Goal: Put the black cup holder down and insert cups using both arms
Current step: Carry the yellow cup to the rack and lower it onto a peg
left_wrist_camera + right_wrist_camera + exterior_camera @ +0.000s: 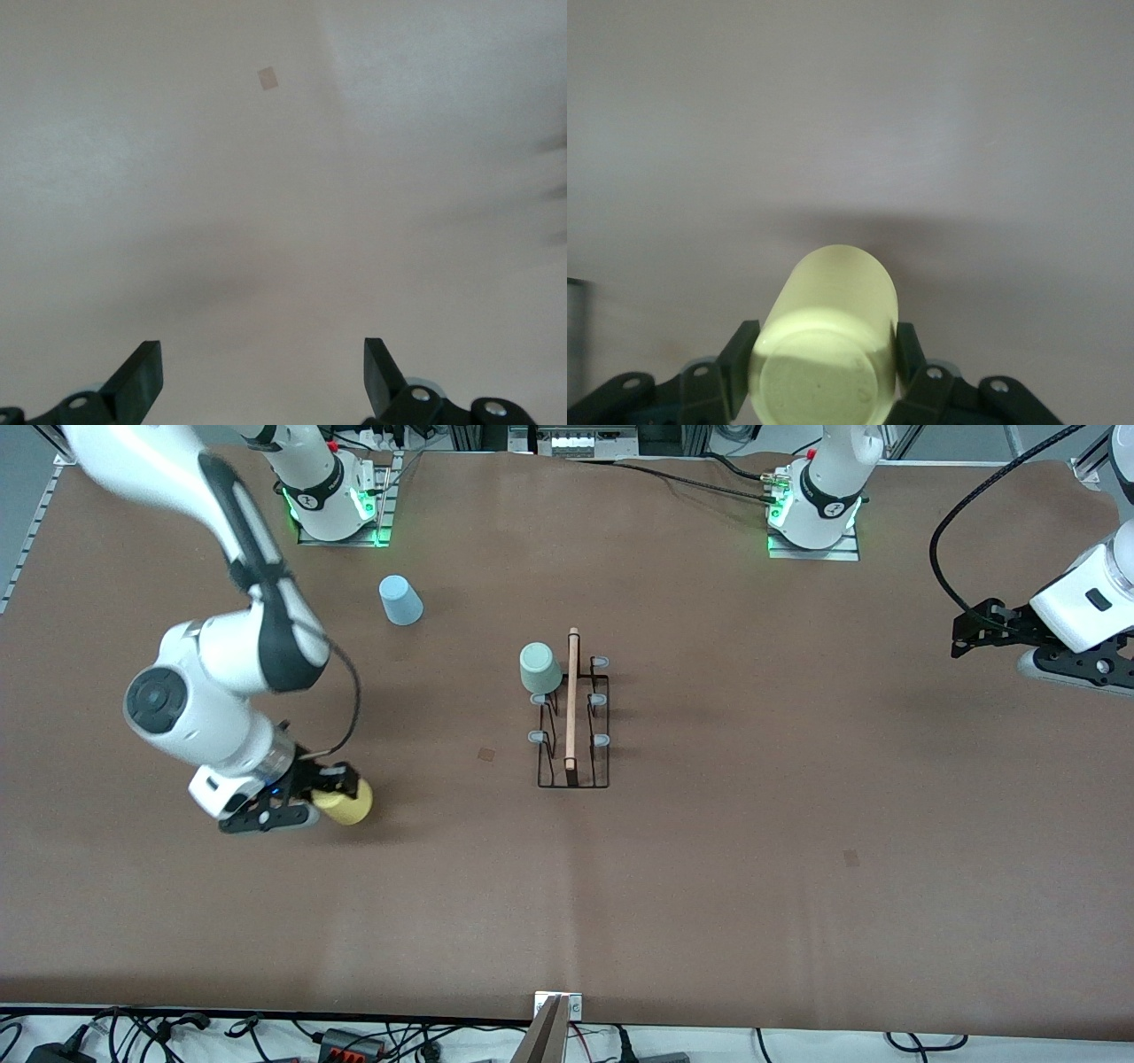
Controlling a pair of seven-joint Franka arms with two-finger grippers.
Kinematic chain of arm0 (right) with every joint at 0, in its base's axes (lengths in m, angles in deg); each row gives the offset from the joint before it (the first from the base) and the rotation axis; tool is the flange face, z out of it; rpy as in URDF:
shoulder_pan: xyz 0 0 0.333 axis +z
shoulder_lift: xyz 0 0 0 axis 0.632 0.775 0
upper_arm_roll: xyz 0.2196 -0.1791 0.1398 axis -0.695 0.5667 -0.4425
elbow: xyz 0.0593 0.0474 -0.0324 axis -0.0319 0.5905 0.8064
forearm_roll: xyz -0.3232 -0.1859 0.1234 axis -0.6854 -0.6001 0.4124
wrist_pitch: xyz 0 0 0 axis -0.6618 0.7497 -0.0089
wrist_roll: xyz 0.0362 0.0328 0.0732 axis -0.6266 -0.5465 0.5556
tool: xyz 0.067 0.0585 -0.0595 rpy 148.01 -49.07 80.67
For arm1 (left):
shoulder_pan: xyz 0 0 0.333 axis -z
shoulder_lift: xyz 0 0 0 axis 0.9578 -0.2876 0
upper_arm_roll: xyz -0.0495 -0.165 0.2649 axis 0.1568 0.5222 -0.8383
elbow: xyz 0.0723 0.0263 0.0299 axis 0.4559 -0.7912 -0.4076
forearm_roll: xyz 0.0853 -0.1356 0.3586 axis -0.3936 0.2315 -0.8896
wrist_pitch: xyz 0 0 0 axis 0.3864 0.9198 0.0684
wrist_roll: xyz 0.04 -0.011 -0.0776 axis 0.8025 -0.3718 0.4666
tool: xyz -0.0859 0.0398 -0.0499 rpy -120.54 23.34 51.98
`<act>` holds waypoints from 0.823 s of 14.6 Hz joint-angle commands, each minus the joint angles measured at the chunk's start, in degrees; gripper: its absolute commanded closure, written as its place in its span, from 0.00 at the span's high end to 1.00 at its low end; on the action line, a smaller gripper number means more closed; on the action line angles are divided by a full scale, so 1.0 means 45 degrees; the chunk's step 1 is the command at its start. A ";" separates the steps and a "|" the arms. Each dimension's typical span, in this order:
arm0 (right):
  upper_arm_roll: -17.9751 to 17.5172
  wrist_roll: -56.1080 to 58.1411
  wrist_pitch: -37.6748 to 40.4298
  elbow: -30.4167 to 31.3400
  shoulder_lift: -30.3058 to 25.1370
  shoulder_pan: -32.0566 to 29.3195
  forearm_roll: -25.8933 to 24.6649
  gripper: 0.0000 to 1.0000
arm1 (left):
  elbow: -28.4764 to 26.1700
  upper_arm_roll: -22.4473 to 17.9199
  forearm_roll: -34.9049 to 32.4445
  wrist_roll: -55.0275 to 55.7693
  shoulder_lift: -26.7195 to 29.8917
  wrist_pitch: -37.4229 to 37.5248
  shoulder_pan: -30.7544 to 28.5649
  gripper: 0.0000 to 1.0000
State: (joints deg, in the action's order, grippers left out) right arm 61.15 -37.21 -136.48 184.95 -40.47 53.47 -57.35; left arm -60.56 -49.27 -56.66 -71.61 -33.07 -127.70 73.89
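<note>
The rack (573, 726) sits in the middle of the brown surface (797, 868). It is made of thin black wire bent into a flat box shape. A long, smooth wooden rod runs along its top, and small pale grey pegs stick up on both sides of the rod.

The green cup (539, 668) sits upside down on a peg of the rack, at the end of the rack closest to the robots' edge of the surface. It is round, plain and smooth, wider at the mouth than at the base. The other pegs have no cups on them.

The blue cup (400, 600) stands upside down on the surface, near the right arm's base and well apart from the rack. It has the same round, sloped shape.

The yellow cup (345, 802) is near the right arm's end of the surface, closer to the front camera than the rack. The right gripper (330, 797) has its jaws clenched on this cup, one black finger on each side of it. In the right wrist view the yellow cup (828, 341) looks smooth and shiny, with its flat round base facing the camera.

The left gripper (964, 636) waits over the left arm's end of the surface. Its jaws are released and wide apart, with nothing between them, as the left wrist view of the left gripper (263, 376) shows.
</note>
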 commanded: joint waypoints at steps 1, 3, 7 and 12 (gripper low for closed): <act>-0.0017 -0.4092 0.0076 0.0285 -0.0639 0.1802 0.0033 0.15 | 0.0140 -0.0018 0.0169 -0.0117 0.0026 -0.0012 -0.0056 1.00; -0.0505 -0.6869 0.0056 -0.0280 -0.0523 0.2839 -0.0298 0.15 | 0.0140 -0.0018 0.0169 -0.0117 0.0026 -0.0012 -0.0056 1.00; -0.0701 -0.9515 0.0036 -0.0574 -0.0328 0.4033 -0.0944 0.15 | 0.0140 -0.0018 0.0169 -0.0117 0.0026 -0.0012 -0.0056 1.00; -0.0956 -1.0065 -0.0042 -0.1589 0.0667 0.4250 -0.1745 0.15 | 0.0140 -0.0018 0.0169 -0.0117 0.0006 -0.0032 -0.0056 1.00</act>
State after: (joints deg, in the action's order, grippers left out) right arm 57.01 -80.98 -136.81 181.75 -40.64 72.51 -63.57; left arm -60.56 -49.29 -56.66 -71.61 -33.07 -127.71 73.86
